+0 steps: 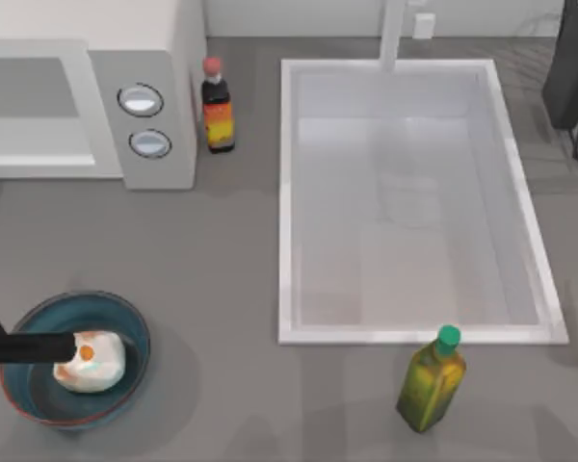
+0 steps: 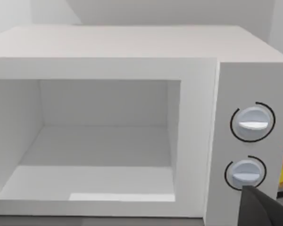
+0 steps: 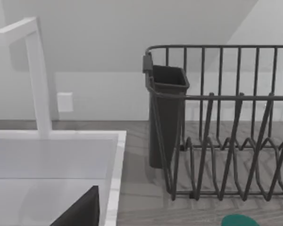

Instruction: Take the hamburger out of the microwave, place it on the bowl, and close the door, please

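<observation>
The hamburger, a pale lump with an orange spot, lies in the dark blue bowl at the table's front left. My left arm reaches in from the left edge, and my left gripper sits at the hamburger's left side over the bowl, open. One of its dark fingers shows in the left wrist view, with nothing between the fingers. The microwave stands at the back left with its cavity open and bare. The door is out of view. A dark piece of my right gripper shows at the bottom of the right wrist view.
A white sink basin with a tap takes up the middle. A red-capped sauce bottle stands beside the microwave. A green oil bottle stands in front of the sink. A dark dish rack is at the back right.
</observation>
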Robot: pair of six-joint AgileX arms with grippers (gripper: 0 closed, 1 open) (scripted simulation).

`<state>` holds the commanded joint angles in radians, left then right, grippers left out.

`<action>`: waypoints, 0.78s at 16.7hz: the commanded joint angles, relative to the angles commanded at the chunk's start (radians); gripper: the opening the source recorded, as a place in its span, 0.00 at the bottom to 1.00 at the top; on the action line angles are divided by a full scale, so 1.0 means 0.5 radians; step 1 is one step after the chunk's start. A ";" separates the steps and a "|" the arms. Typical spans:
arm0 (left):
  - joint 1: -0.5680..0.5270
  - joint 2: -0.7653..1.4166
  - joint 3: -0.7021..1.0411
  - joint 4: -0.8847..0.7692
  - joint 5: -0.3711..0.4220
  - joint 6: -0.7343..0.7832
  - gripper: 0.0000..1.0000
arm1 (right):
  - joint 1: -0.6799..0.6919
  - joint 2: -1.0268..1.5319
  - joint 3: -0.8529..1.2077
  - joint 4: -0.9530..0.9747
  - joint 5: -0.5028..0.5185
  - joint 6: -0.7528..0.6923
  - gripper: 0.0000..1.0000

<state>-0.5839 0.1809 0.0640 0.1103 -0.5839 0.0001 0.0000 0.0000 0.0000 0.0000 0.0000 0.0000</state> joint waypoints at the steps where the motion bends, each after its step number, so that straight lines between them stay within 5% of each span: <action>1: 0.003 -0.006 0.001 -0.006 0.003 0.000 0.00 | 0.000 0.000 0.000 0.000 0.000 0.000 1.00; 13: 0.388 -0.558 0.095 -0.656 0.388 -0.007 0.00 | 0.000 0.000 0.000 0.000 0.000 0.000 1.00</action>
<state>-0.3898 -0.0981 0.1114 -0.2178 -0.3899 -0.0033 0.0000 0.0000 0.0000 0.0000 0.0000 0.0000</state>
